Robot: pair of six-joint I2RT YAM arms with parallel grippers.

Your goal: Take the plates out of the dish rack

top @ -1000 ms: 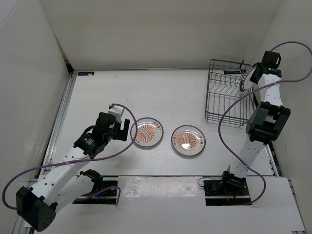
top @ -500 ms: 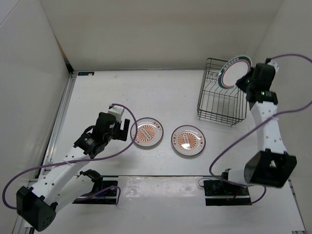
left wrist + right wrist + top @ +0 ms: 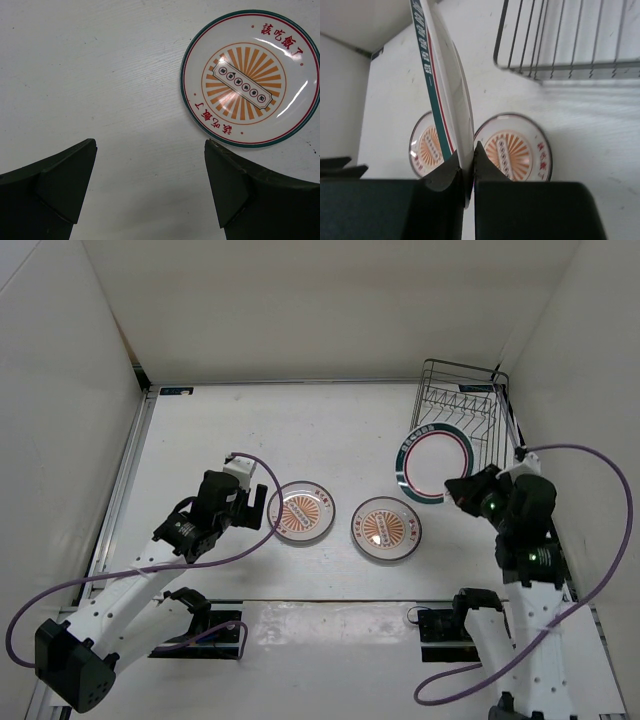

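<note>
Flanking the green-rimmed plate (image 3: 436, 462) are dish rack (image 3: 470, 405) and sunburst plates (image 3: 386, 528).

White table (image 3: 330, 430): two sunburst plates lie flat near the centre, left plate (image 3: 301, 510) and right plate (image 3: 386, 528) side by side, not touching; black wire dish rack (image 3: 465, 405) stands far right.

The sunburst plate (image 3: 248, 79) bears red Chinese characters, 該吃飯了, printed twice on its white band, at upper right and lower left. Its centre banner's characters are too small to read. Marks on the green-rimmed plate (image 3: 427, 75) are illegible.
</note>
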